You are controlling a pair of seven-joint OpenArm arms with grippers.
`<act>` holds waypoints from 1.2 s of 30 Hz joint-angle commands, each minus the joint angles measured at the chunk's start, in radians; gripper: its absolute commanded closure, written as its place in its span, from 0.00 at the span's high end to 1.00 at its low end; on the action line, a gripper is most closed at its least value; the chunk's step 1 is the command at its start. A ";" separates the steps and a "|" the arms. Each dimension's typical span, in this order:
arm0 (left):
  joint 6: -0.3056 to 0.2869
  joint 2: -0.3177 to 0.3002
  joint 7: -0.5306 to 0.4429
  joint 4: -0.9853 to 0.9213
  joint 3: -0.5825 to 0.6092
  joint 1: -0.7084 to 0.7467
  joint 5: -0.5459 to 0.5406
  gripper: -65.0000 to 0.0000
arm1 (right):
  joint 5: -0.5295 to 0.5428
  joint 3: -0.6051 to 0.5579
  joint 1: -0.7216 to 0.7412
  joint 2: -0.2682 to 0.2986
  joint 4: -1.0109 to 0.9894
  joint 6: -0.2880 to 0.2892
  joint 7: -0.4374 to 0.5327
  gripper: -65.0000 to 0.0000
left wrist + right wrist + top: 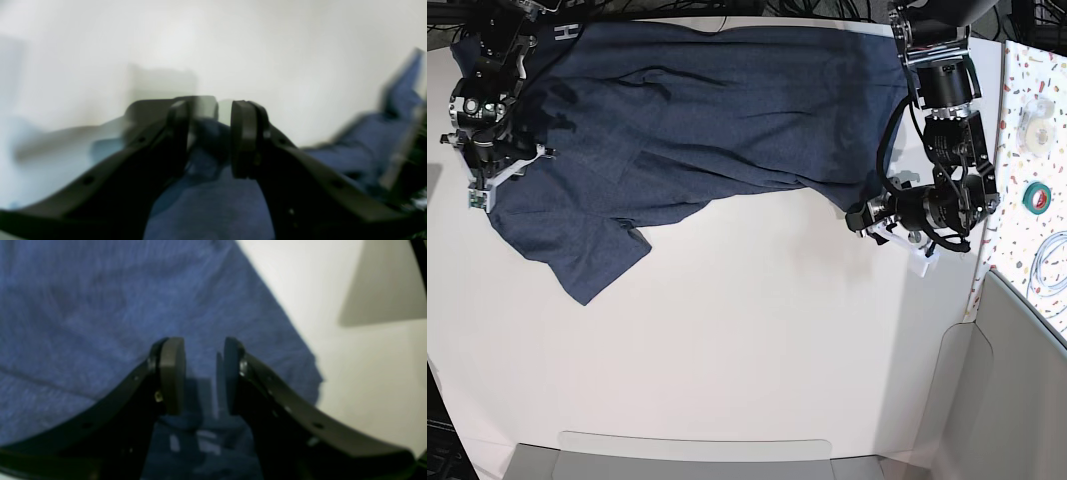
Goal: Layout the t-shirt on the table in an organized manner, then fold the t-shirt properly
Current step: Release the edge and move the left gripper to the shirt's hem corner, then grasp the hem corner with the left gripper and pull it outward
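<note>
While spread wide across the far part of the white tabletop [757, 330], the t-shirt [697, 110] lies wrinkled, one sleeve jutting toward the tabletop's middle. Left jaws [208, 136] part-open over a dark fold at the shirt's edge nearest the speckled strip [1037, 140]. Right jaws [200, 373] at the shirt's opposite edge, part-spread above the cloth with nothing between the pads.
</note>
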 commanded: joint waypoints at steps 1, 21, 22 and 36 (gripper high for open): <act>0.002 -0.005 0.033 0.003 0.003 -0.008 -0.003 0.33 | 0.006 -0.007 0.009 0.012 0.014 -0.002 0.022 0.31; 0.004 -0.244 0.033 0.008 0.330 0.056 -0.444 0.28 | 0.004 -0.016 0.020 -0.006 -0.006 -0.002 0.024 0.31; 0.004 -0.258 0.033 0.008 0.328 0.056 -0.455 0.24 | 0.004 -0.016 0.020 -0.009 -0.006 -0.002 0.024 0.31; -0.004 -0.259 0.033 0.342 -0.017 0.144 -0.611 0.00 | 0.004 -0.018 0.015 -0.023 -0.013 -0.002 0.024 0.31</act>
